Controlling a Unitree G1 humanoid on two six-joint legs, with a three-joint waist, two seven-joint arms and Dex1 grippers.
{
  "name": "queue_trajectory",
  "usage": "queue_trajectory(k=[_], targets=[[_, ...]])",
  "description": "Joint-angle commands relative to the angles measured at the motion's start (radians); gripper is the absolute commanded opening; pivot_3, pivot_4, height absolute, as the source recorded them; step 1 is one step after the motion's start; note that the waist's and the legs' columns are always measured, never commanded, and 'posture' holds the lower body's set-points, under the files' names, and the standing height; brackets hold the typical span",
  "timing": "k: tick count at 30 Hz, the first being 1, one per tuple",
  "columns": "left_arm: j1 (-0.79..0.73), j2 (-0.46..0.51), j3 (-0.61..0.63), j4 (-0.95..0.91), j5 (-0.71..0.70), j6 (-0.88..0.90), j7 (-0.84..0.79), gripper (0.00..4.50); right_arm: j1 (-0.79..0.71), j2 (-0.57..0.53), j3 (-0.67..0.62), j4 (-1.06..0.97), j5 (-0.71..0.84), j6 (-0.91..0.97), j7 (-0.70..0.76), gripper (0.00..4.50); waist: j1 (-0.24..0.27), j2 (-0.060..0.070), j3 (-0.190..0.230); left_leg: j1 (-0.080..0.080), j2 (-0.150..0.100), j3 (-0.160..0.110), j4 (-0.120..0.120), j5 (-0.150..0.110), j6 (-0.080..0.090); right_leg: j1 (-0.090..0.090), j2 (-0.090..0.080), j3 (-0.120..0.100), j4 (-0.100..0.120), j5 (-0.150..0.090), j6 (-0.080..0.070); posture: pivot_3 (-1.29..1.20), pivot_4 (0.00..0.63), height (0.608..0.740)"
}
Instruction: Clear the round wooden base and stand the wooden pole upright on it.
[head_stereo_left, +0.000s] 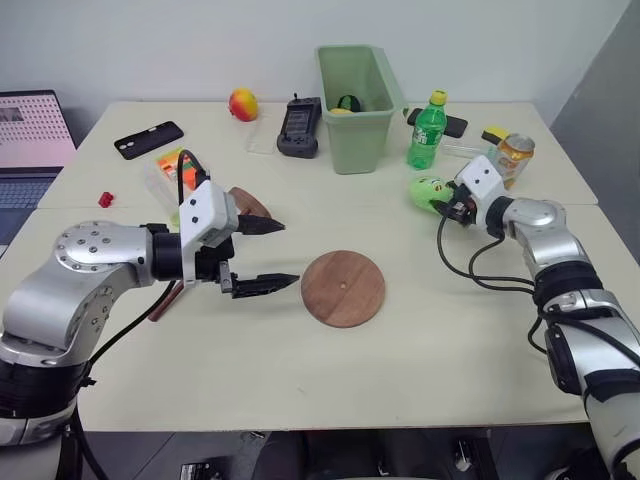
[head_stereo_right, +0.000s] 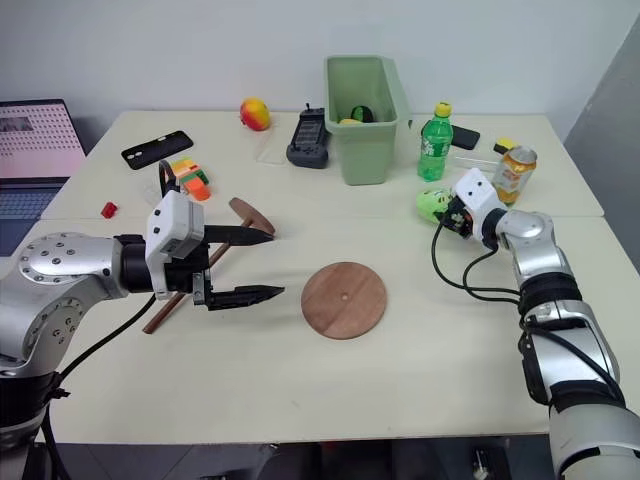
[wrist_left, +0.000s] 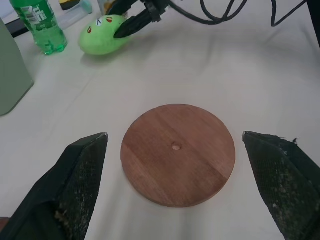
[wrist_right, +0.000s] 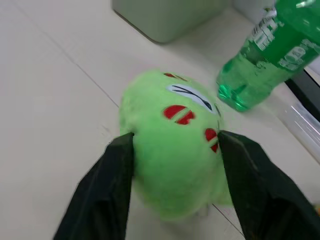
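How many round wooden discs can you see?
2. The loose round wooden base lies flat mid-table. A smaller disc sits on the wooden pole's end, behind the left gripper. Others might be hidden.

You are looking at an office or lab room used as a test bench: 2 plain cream tables (head_stereo_left: 300, 380) pushed together against a bare white wall. At 10 o'clock an open laptop (head_stereo_left: 35, 135) sits at the table's edge, with a black phone (head_stereo_left: 148, 139) beside it. At 12 o'clock a handheld controller (head_stereo_left: 299, 126) lies near a green plastic bin (head_stereo_left: 355, 105); at 2 o'clock stand a green bottle (head_stereo_left: 428, 131) and a drinks can (head_stereo_left: 514, 157).
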Motion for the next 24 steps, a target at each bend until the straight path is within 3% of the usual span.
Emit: queue_trajectory(k=[1,5,10,15,17,20,24], targets=[[-0.017,0.011,0.044,-0.01,-0.004,-0.007,0.005,4.5,0.048,-0.041,-0.052,-0.206,0.063,0.073,0.062,3.67,0.001,0.0,0.0,0.0,0.0,0.0,0.0,0.0,0.0,0.0,0.0,0.0,0.0,0.0,0.0,0.0,0.15,0.74],[-0.064,0.031,0.05,0.041,0.004,0.027,0.017,4.5,0.119,-0.074,-0.092,-0.459,0.14,0.23,0.103,4.49,0.001,0.0,0.0,-0.001,0.0,0.0,0.0,0.0,0.0,-0.002,0.0,0.0,0.002,0.0,0.0,0.0,0.15,0.74],[-0.144,0.148,-0.025,0.169,0.093,0.152,0.022,4.5,0.233,-0.071,-0.123,-0.783,0.309,0.504,0.142,4.49,0.0,0.0,0.0,-0.002,0.0,-0.002,0.0,-0.001,0.003,-0.003,0.001,-0.001,0.003,0.0,0.0,0.0,0.15,0.74],[-0.326,0.23,-0.203,0.42,0.265,0.138,-0.098,4.5,0.33,-0.079,-0.055,-1.049,0.47,0.684,0.248,4.49,0.002,0.0,0.0,-0.004,-0.003,-0.003,0.0,-0.002,0.004,-0.004,0.005,-0.003,0.003,0.0,0.0,0.0,0.15,0.74],[-0.412,0.22,-0.275,0.504,0.314,0.17,-0.144,4.5,0.349,-0.073,-0.029,-1.111,0.502,0.716,0.263,4.49,0.003,0.0,0.0,-0.004,-0.003,-0.003,0.001,-0.002,0.004,-0.004,0.007,-0.003,0.003,0.0,0.0,0.0,0.15,0.74],[-0.605,0.085,-0.436,0.773,0.476,0.185,-0.144,4.5,0.401,-0.068,0.037,-1.219,0.497,0.695,0.276,4.49,0.017,0.0,0.0,-0.006,-0.002,-0.007,0.002,-0.002,0.004,-0.004,0.007,-0.004,0.002,0.0,0.0,0.0,0.15,0.74],[-0.697,-0.005,-0.496,1.0,0.587,0.073,-0.144,4.5,0.425,-0.069,0.044,-1.279,0.506,0.713,0.247,4.49,0.024,0.0,0.0,-0.008,-0.005,-0.008,0.003,-0.001,0.004,-0.005,0.008,-0.007,0.003,0.0,0.0,0.0,0.15,0.74]])
